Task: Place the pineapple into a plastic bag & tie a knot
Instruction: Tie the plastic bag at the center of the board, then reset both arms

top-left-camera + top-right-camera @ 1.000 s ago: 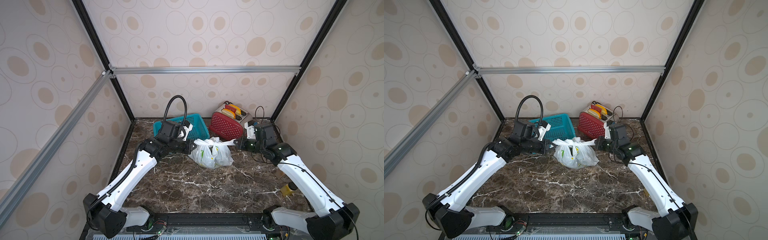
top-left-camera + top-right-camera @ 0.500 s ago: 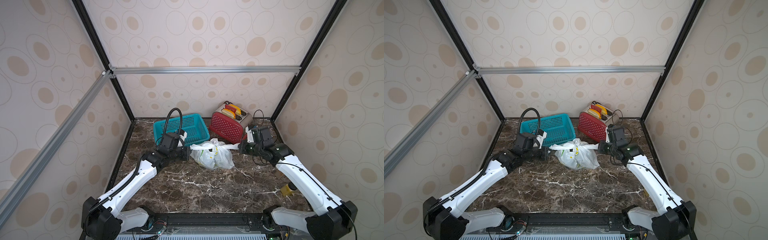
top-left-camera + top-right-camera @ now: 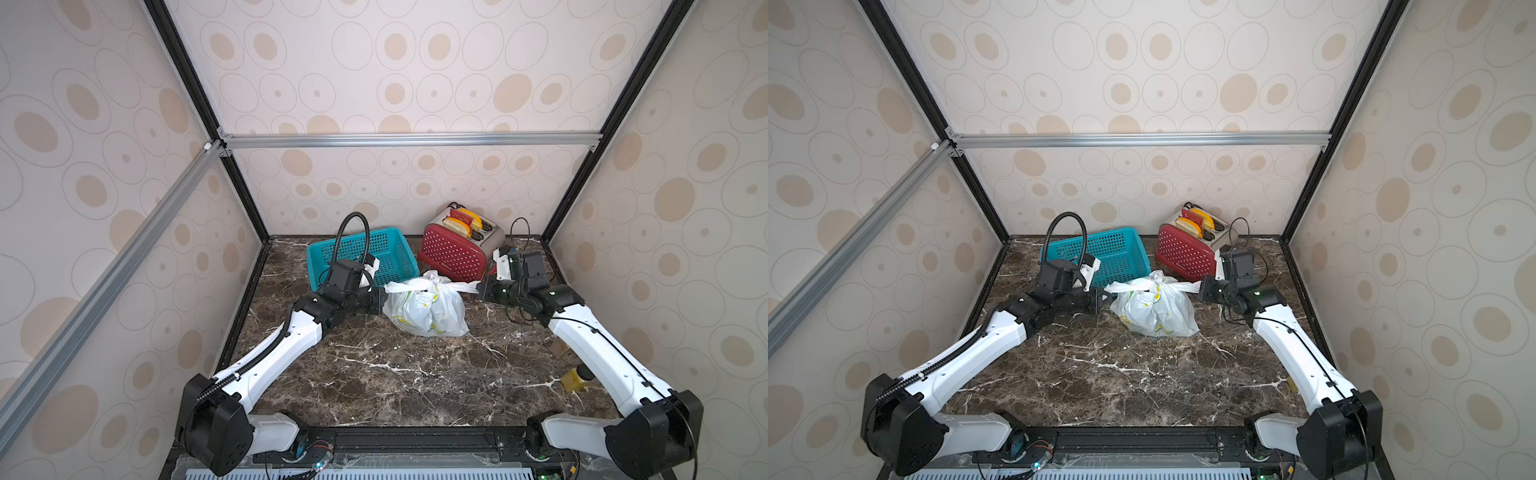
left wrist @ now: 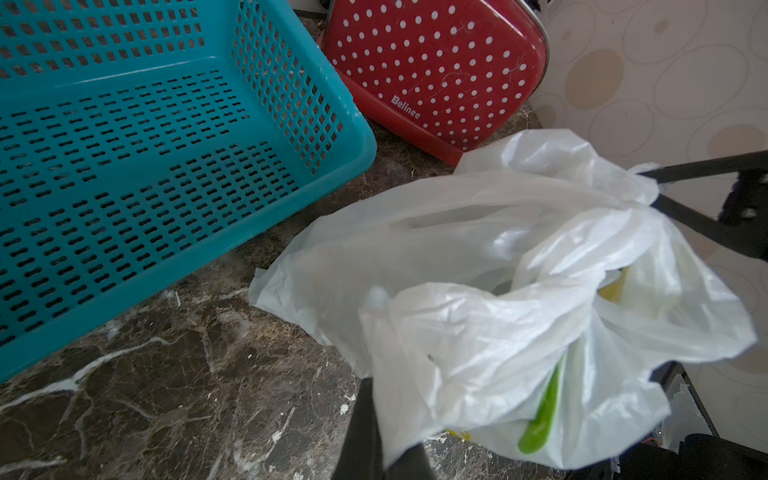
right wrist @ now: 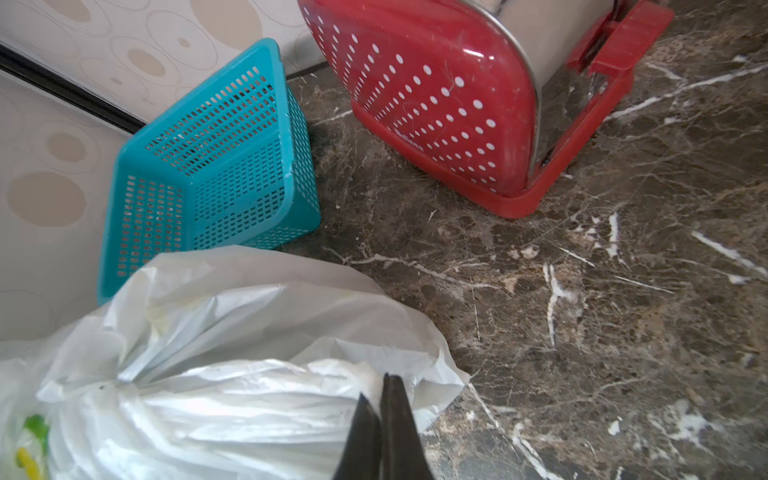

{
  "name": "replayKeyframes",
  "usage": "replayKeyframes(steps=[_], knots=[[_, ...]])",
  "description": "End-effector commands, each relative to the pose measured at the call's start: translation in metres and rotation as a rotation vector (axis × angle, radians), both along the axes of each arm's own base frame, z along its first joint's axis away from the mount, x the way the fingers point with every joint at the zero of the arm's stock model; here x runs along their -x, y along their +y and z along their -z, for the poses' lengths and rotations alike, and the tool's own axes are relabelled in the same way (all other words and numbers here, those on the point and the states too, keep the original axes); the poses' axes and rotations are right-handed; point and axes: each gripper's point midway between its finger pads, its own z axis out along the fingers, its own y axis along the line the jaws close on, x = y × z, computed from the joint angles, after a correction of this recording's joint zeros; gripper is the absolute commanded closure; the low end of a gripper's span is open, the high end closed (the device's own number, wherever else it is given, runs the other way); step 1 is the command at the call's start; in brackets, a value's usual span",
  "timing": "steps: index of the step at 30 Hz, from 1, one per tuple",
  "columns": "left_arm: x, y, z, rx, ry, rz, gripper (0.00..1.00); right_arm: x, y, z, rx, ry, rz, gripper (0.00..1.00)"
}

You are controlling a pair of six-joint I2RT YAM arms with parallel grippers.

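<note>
Your plastic bag sits on the bench where it was a second ago, just in front of the basket and the toaster, between your two arms. What has changed is the pull. A second ago you held both handles up and apart, and half a second ago the tails were stretched flat to either side. Now both arms have risen slightly, still well apart, and the tails are still stretched.

The knot shows as a small gathered lump on top of the bag, so the cinching looks done. The bag bulges with something. I cannot tell the pineapple from the yellow-and-green print through the plastic.

Your left pincer is clamped tight on the bag's left tail, right against its side. Your right pincer is narrow, with its tips on the right tail. The right wrist view shows a thin slit between its fingers, so that hold may be loosening.

What seems left is to let go on both sides and draw back without dragging the bag.
</note>
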Motion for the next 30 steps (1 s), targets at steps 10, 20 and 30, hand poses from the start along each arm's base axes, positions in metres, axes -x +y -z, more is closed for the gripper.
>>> replayKeyframes(steps=[10, 20, 30], knots=[[0.003, 0.007, -0.025, -0.041, -0.093, 0.057, 0.3, 0.0, -0.008, -0.031, 0.024, -0.048, -0.003, 0.3], [0.03, 0.186, -0.014, -0.514, -0.284, -0.669, 0.01, 0.028, -0.128, 0.023, 0.588, -0.192, 0.281, 0.21], [-0.014, 0.267, 0.067, -0.672, -0.394, -0.853, 0.01, -0.059, -0.122, 0.12, 0.718, -0.333, 0.076, 0.1]])
